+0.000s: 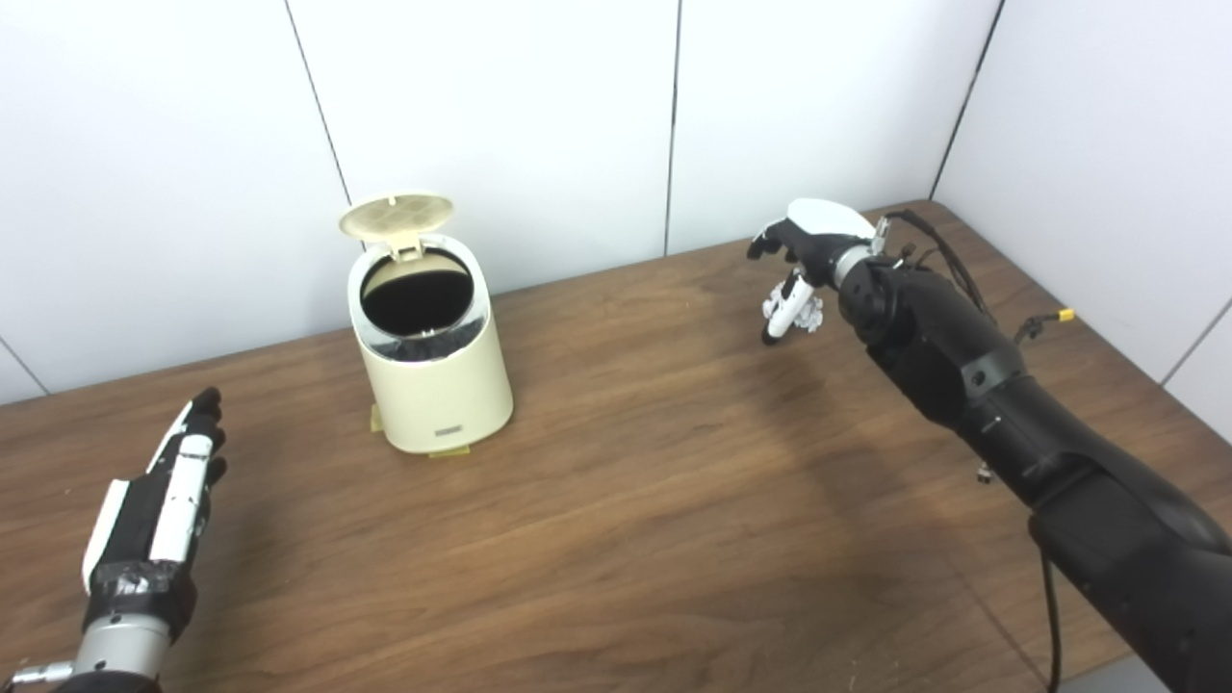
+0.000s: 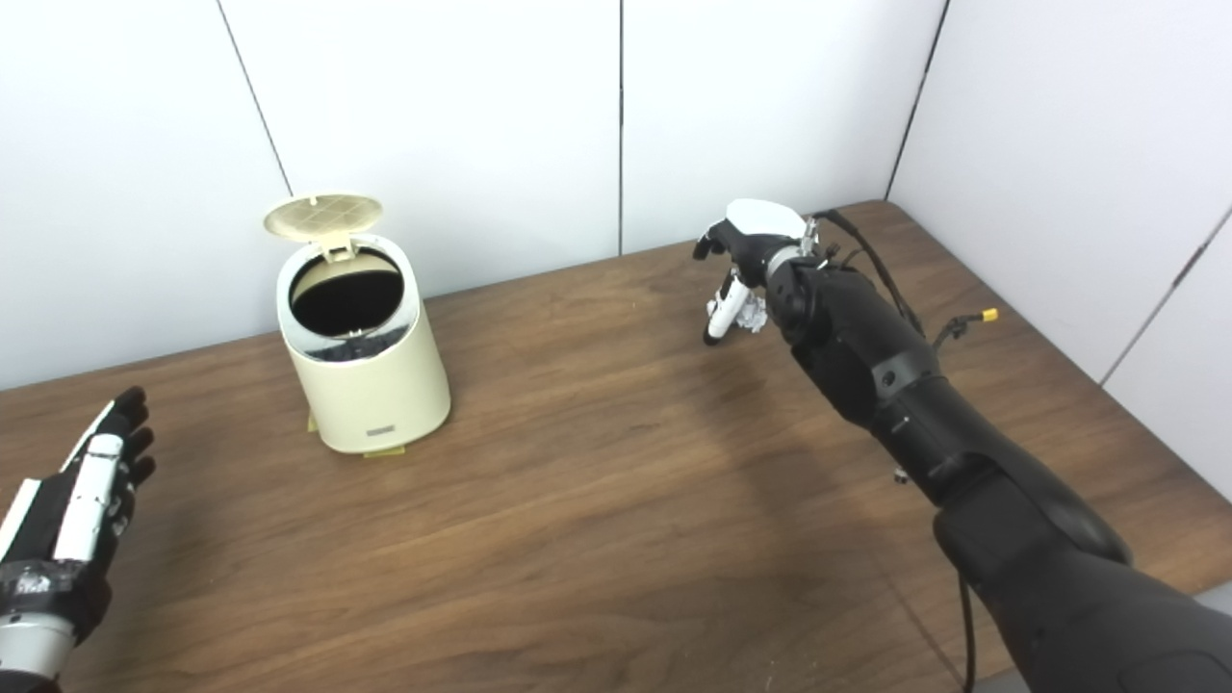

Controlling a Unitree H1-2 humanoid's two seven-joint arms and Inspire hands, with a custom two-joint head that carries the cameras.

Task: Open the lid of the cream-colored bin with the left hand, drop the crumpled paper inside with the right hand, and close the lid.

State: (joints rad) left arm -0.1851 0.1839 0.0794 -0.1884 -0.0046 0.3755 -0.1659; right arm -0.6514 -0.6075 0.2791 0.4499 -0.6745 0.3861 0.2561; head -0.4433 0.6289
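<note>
The cream-colored bin (image 1: 433, 371) stands on the table at the back left. Its round lid (image 1: 396, 217) is tipped up and open, showing the dark inside. My left hand (image 1: 159, 505) is open and empty, flat above the table at the front left, well apart from the bin. My right hand (image 1: 804, 260) reaches to the far right of the table, palm down. Its fingers (image 1: 782, 313) are still part open above the white crumpled paper (image 1: 811, 314), which sits at table level under the palm. The paper also shows in the right eye view (image 2: 754, 318).
The brown wooden table (image 1: 654, 481) is backed by white wall panels, with a side wall at the right. Small yellow pads (image 1: 449, 450) stick out under the bin. My right arm (image 1: 1011, 414) crosses the table's right side, with cables along it.
</note>
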